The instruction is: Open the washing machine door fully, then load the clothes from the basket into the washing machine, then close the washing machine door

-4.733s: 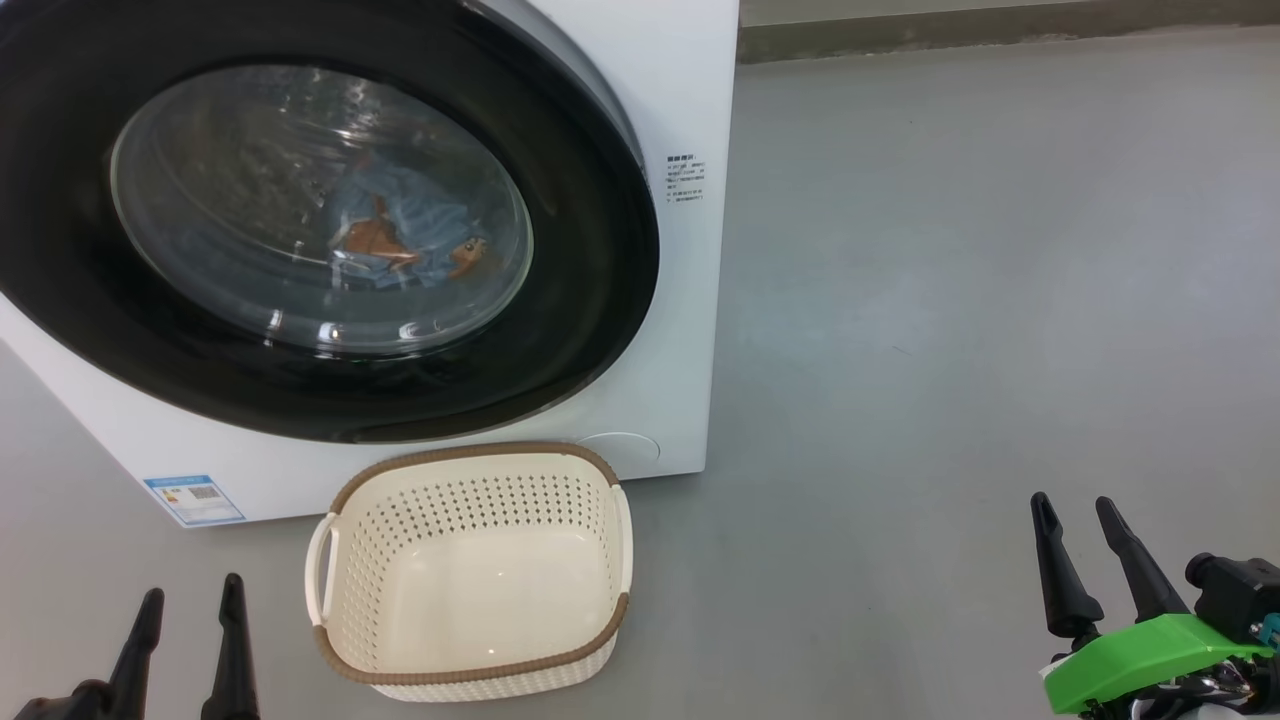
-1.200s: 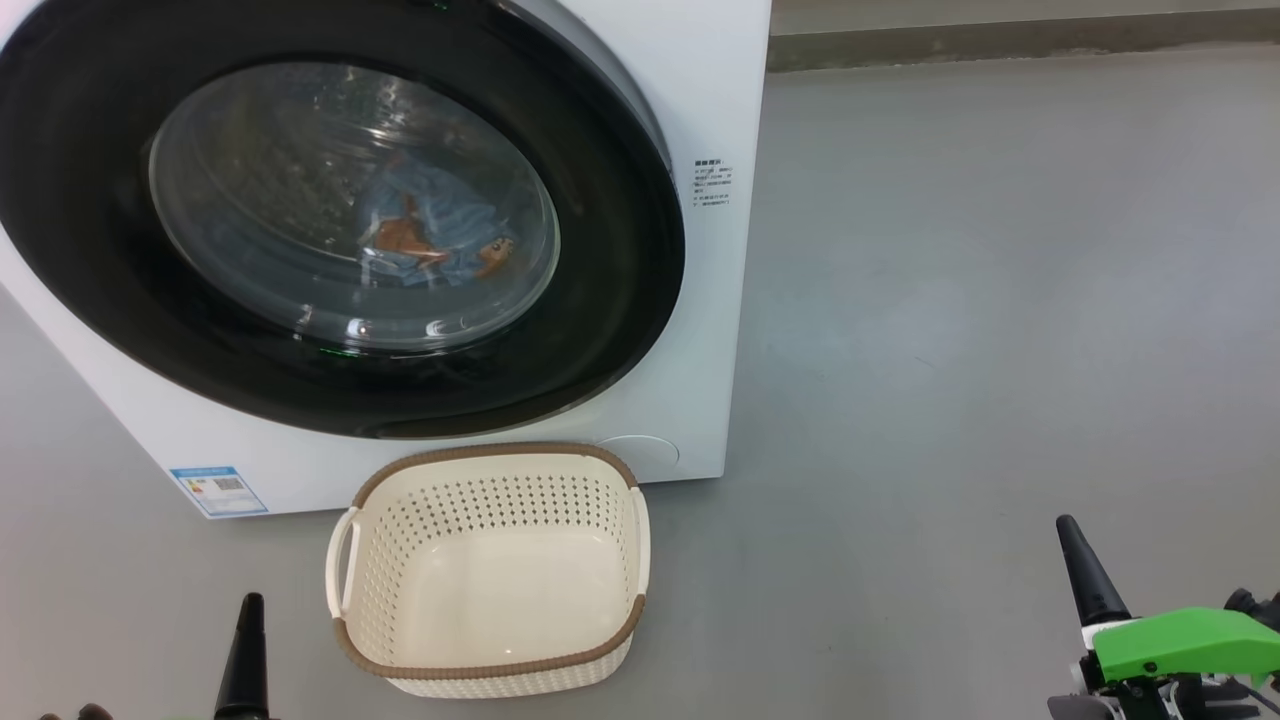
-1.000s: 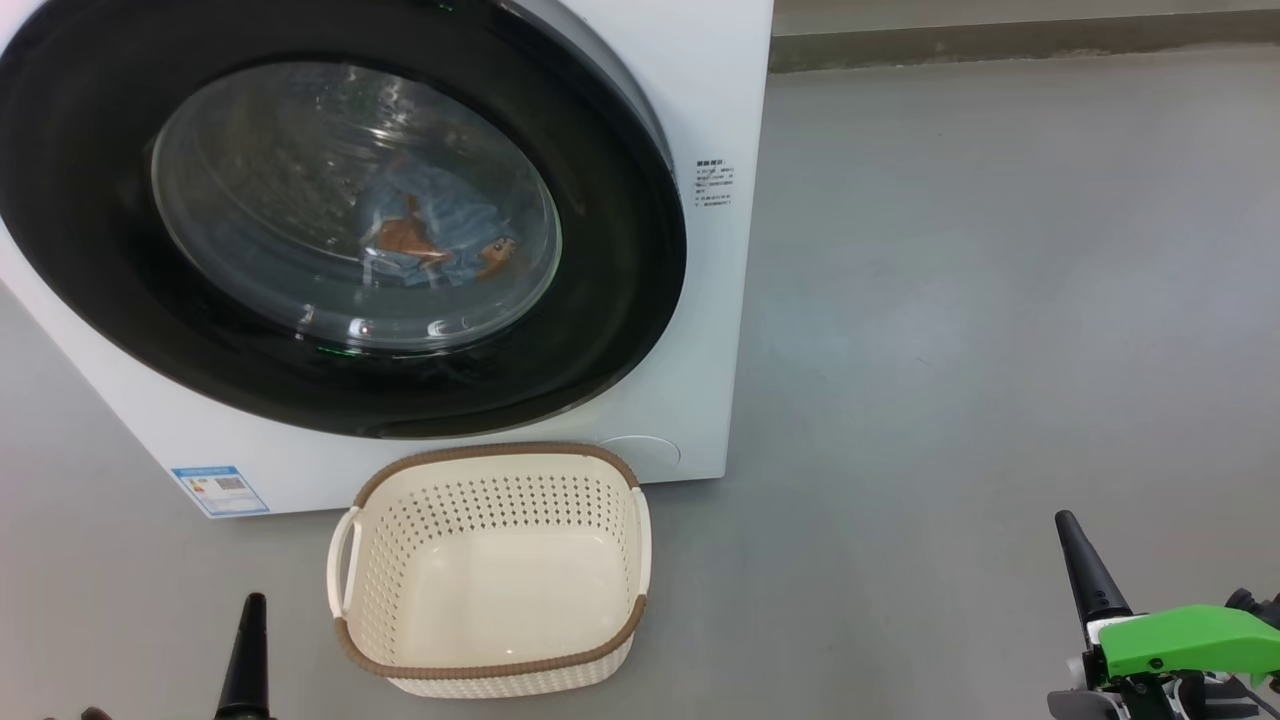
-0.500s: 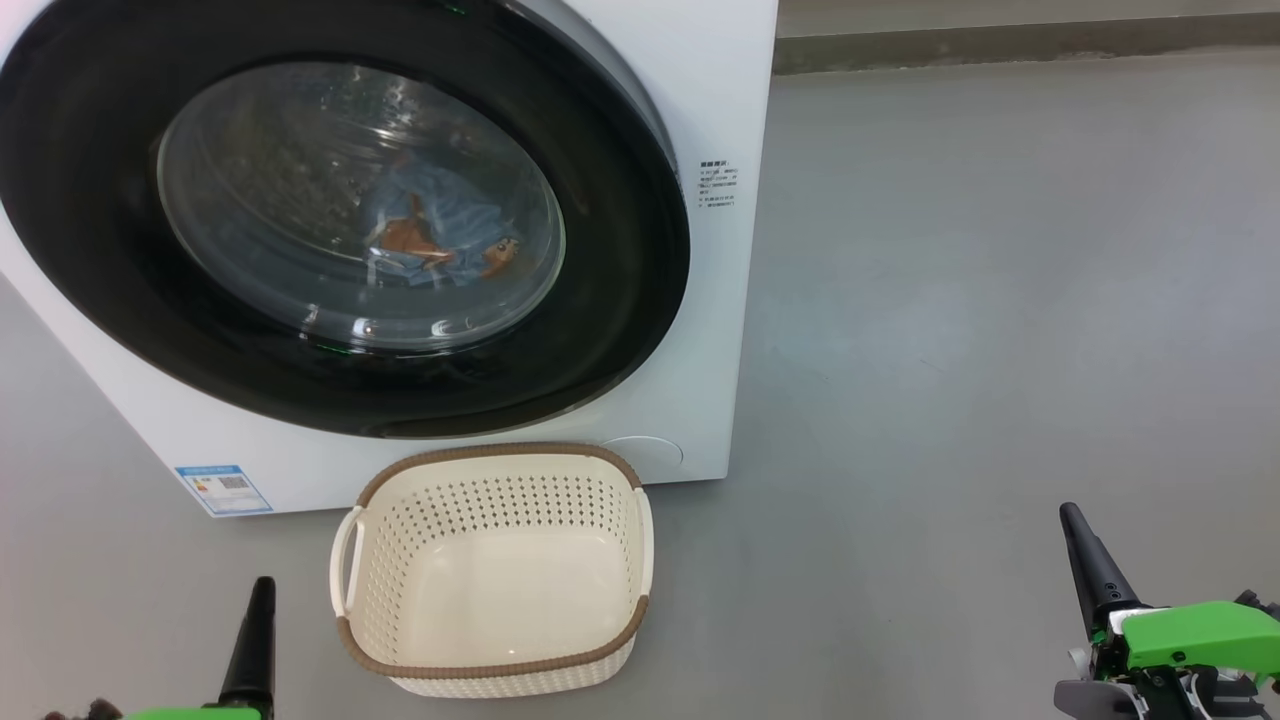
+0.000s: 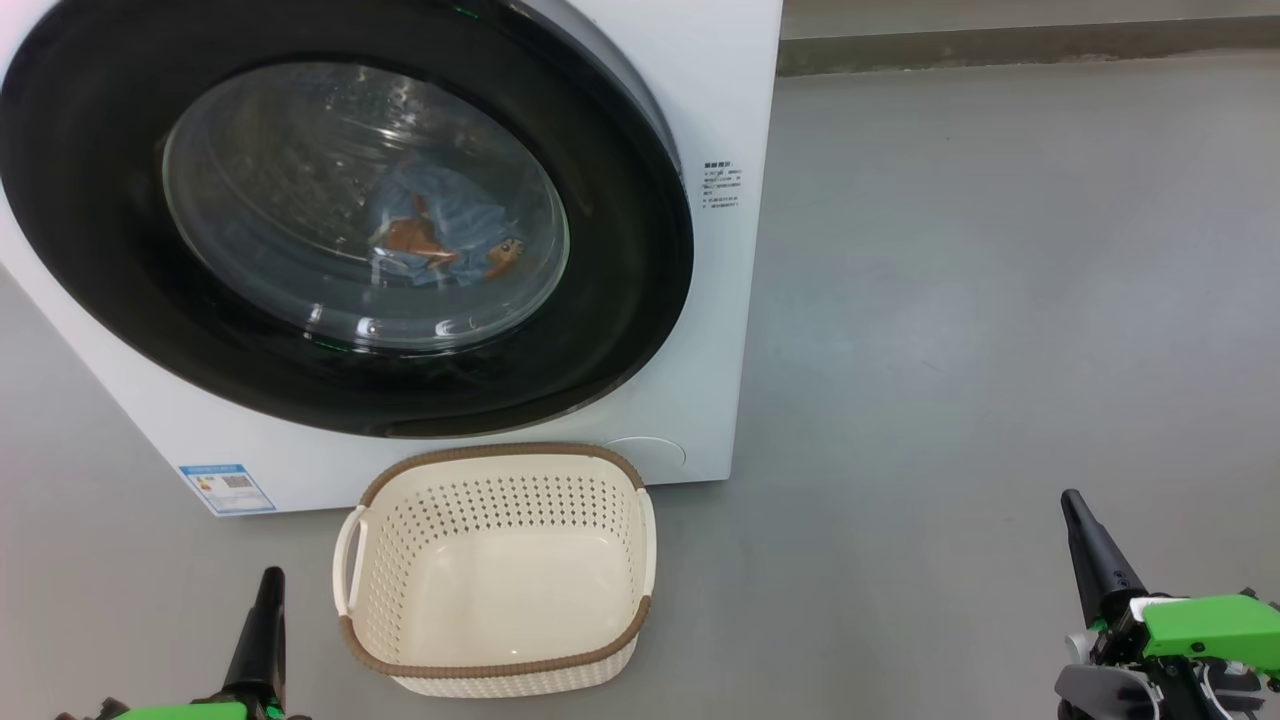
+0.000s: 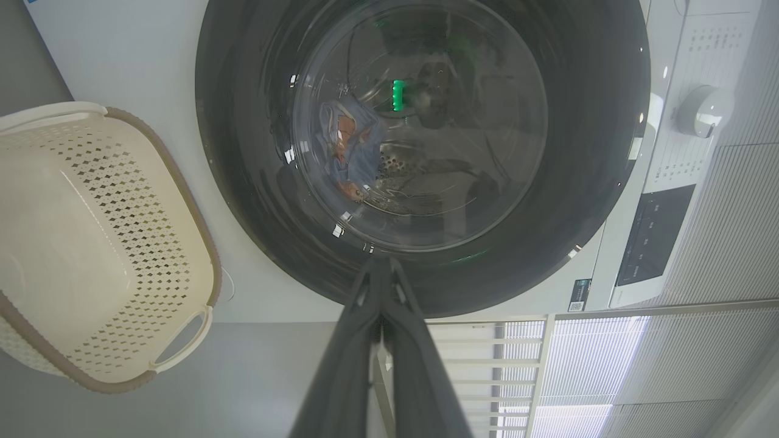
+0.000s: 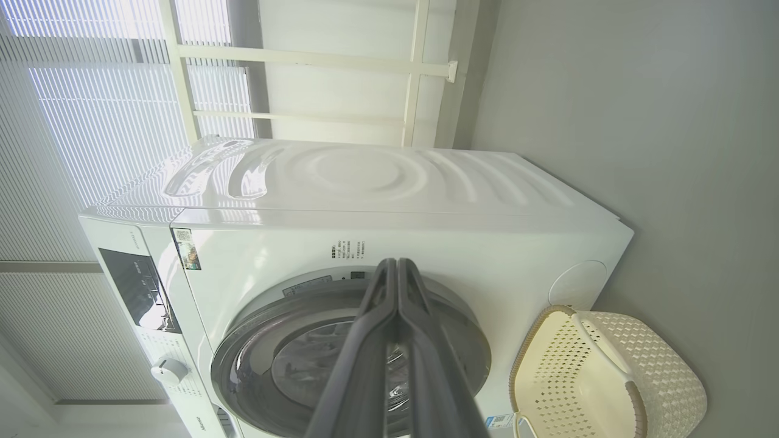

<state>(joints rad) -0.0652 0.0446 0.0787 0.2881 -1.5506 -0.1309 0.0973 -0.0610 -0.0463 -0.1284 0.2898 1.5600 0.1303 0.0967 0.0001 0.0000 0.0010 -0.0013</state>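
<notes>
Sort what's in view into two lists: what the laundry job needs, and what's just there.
Job:
- washing machine
- washing machine door, shut
- clothes, behind the door glass
- basket, empty

Just there:
- grey floor
- window blinds
- white frame
- control dial

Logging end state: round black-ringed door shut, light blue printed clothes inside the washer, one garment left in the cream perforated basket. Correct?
Not quite. The cream perforated plastic basket with the brown rim is empty; the head view shows its bare floor. The rest stands: the round black-ringed glass door is shut and the light blue printed clothes lie behind its glass.
</notes>
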